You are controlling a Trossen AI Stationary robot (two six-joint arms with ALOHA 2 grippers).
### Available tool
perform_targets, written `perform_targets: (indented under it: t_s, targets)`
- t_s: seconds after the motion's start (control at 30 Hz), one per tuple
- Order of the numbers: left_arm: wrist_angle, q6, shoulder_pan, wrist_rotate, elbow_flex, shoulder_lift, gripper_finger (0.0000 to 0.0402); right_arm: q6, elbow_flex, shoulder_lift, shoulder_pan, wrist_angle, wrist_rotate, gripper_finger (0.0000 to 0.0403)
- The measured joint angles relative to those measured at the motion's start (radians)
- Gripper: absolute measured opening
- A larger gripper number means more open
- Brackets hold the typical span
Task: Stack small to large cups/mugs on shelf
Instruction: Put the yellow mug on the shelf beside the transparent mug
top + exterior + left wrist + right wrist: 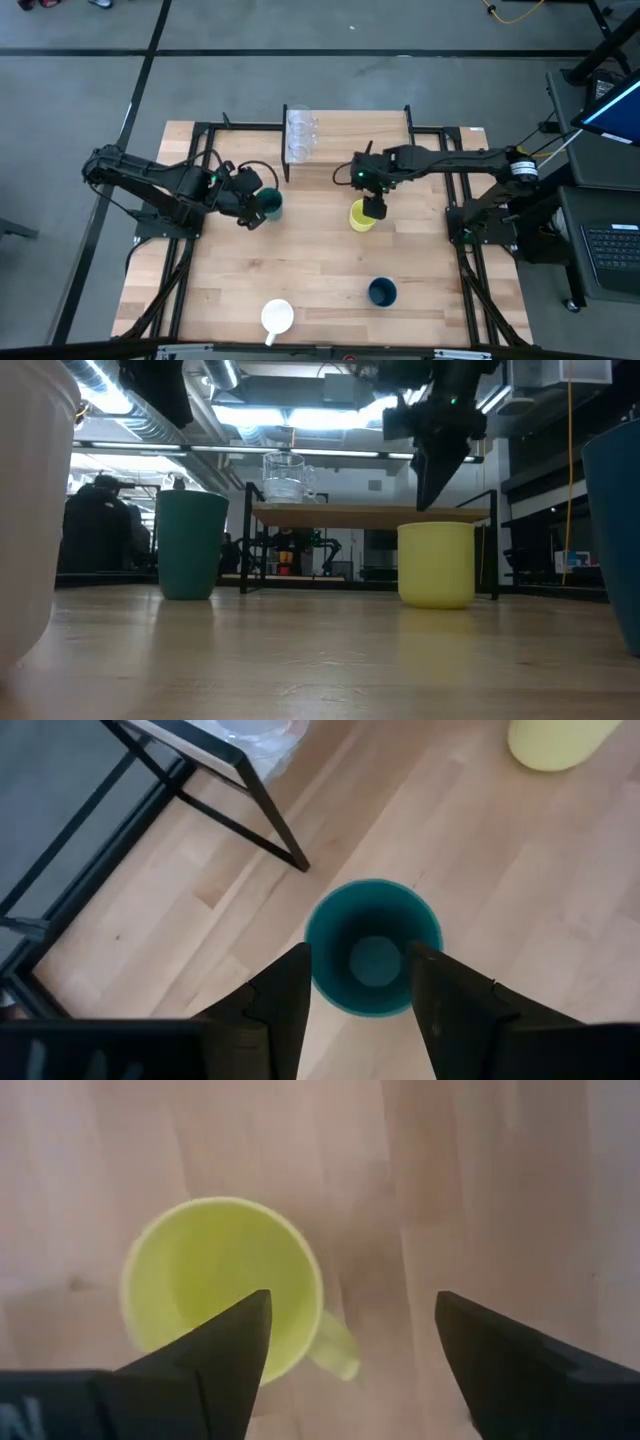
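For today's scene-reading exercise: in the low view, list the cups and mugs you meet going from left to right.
White mug → teal-green cup → clear cups on the shelf → yellow mug → dark navy cup.

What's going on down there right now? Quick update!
Left gripper open above teal cup. Right gripper open over yellow mug. Clear cups on shelf. Nothing blocking.

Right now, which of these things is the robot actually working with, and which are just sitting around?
Part of the job:
teal cup, under the open left gripper
yellow mug, under the open right gripper

Just lying about:
clear cups on the shelf
navy cup
white mug
laptop
yellow cable
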Motion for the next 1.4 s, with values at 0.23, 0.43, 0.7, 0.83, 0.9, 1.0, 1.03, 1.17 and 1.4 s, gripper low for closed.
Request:
perform_targets:
  t_s: [0.23,0.43,0.7,0.83,0.9,1.0,1.03,1.17,1.4]
  targets:
    - [0.0,-0.024,-0.03,-0.004,0.0,0.0,0.0158,-0.025,0.0,0.08,0.0,0.0,0.001,0.0284]
    - [0.001,-0.028,-0.031,-0.006,0.0,0.0,0.0158,-0.022,0.0,0.119,0.0,0.009,0.001,0.0284]
    - [0.003,-0.029,-0.03,-0.015,0.0,0.0,0.0158,-0.02,0.0,0.165,0.0,0.053,0.001,0.0283]
    - [0.006,-0.029,-0.03,-0.015,0.0,0.0,0.0158,-0.019,0.0,0.209,0.0,0.059,0.001,0.0268]
    - [0.006,-0.029,-0.03,-0.015,0.0,0.0,0.0158,-0.018,0.0,0.219,0.0,0.07,0.001,0.0255]
    - [0.006,-0.029,-0.03,-0.015,0.0,0.0,0.0158,0.006,0.0,0.219,0.0,0.072,0.001,0.0224]
    - [0.006,-0.029,-0.03,-0.015,0.0,0.0,0.0158,0.01,0.0,0.219,0.0,0.069,0.001,0.0209]
    - [0.006,-0.028,-0.03,-0.023,0.0,0.001,0.0158,0.032,0.0,0.219,0.0,0.041,-0.01,0.0117]
    - [0.006,-0.026,-0.03,-0.041,0.0,0.001,0.0158,0.035,0.073,0.208,0.005,-0.078,-0.078,0.0014]
